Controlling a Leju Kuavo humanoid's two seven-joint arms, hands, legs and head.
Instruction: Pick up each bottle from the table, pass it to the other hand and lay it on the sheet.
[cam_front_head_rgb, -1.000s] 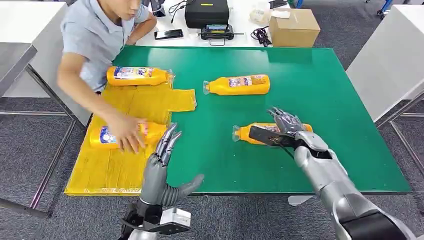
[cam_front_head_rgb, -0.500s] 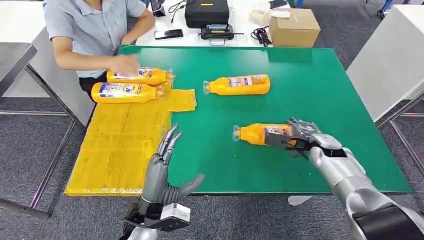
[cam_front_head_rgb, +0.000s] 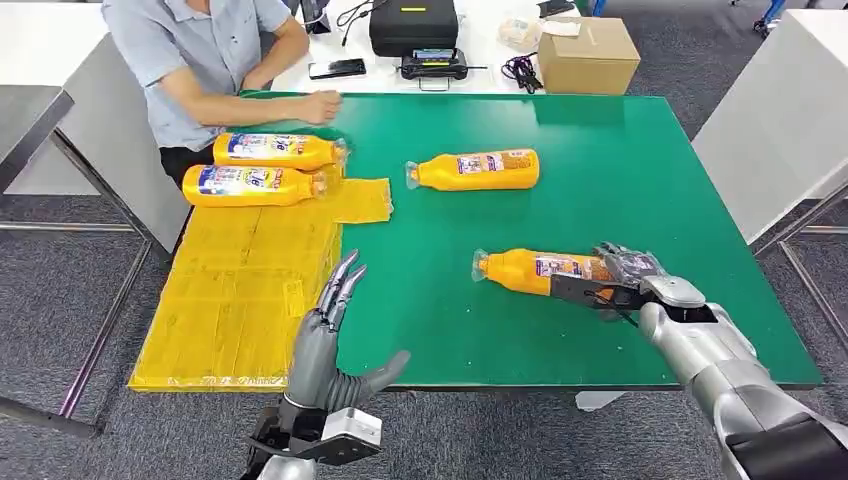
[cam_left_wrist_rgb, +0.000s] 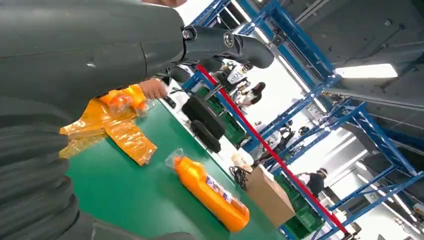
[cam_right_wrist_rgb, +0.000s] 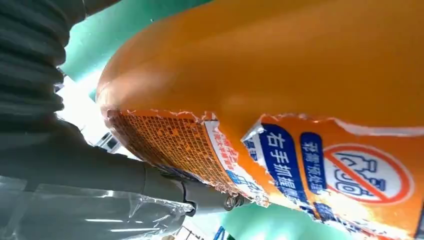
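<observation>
My right hand (cam_front_head_rgb: 622, 281) is open around the base end of an orange bottle (cam_front_head_rgb: 535, 270) lying on the green table (cam_front_head_rgb: 640, 170), cap pointing left. Up close the bottle (cam_right_wrist_rgb: 300, 75) shows its torn label, with a finger by it. A second bottle (cam_front_head_rgb: 475, 169) lies further back on the table; the left wrist view also shows that bottle (cam_left_wrist_rgb: 212, 194). Two more bottles (cam_front_head_rgb: 275, 150) (cam_front_head_rgb: 255, 185) lie side by side at the far end of the yellow sheet (cam_front_head_rgb: 240, 290). My left hand (cam_front_head_rgb: 328, 335) is open, fingers up, at the table's front edge beside the sheet.
A person (cam_front_head_rgb: 200, 50) sits at the back left, one hand (cam_front_head_rgb: 320, 105) resting on the table's far edge. A cardboard box (cam_front_head_rgb: 587, 52), a black case (cam_front_head_rgb: 414, 25) and a phone (cam_front_head_rgb: 337, 68) sit on the white table behind. White tables flank both sides.
The person carried a bottle from the sheet's near part to its far end beside the other one and drew the hand back. My right hand came down around its bottle and shifted it slightly right.
</observation>
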